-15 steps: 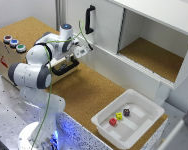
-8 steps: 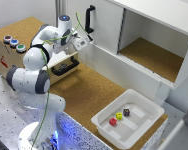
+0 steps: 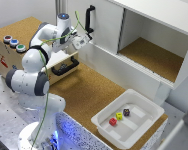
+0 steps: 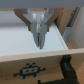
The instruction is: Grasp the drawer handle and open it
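Note:
The drawer handle [image 3: 65, 67], a short black bar, sits on the light wooden drawer front [image 3: 69, 56] below my arm. The front stands far out from the wooden box. My gripper [image 3: 85, 44] hovers above and beyond the handle, apart from it, near the white cabinet. In the wrist view the gripper [image 4: 39, 44] has its fingers [image 4: 36, 35] together with nothing between them. It hangs over a white surface. The handle [image 4: 67, 67] shows at the edge of the wooden front [image 4: 30, 67].
A large white cabinet has an upright black handle [image 3: 90, 17] and an open compartment [image 3: 149, 55]. A white tray [image 3: 144, 107] holds red [image 3: 113, 121], yellow [image 3: 119, 116] and dark [image 3: 126, 112] small blocks. Coloured round caps [image 3: 13, 43] sit on the wooden box.
My arm has risen and straightened, with the wrist lifting higher above the drawer. The gripper has risen too, and the drawer front has not visibly moved.

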Robot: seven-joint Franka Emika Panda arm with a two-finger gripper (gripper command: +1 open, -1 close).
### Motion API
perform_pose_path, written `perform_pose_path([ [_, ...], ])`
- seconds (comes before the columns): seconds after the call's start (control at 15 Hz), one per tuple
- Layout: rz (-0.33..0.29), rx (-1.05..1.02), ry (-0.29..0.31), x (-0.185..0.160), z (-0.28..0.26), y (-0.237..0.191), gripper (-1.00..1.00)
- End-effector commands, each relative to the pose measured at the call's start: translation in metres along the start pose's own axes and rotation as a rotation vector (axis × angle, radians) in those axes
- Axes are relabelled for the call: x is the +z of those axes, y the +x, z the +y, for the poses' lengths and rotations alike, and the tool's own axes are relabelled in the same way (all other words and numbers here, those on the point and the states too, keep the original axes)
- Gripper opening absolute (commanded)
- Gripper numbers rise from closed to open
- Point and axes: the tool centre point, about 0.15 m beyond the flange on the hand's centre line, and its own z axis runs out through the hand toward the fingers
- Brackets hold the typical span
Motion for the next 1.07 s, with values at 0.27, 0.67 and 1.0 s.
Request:
perform_pose_path([
  [0.27,0.04,0.577,-0.095,-0.028,-0.044,-0.023,1.0],
  [0.67,0.368,0.512,-0.27,-0.05,-0.13,0.087,1.0],
  [1.0,-0.005,0.574,-0.197,-0.008,-0.126,0.123,1.0],
])
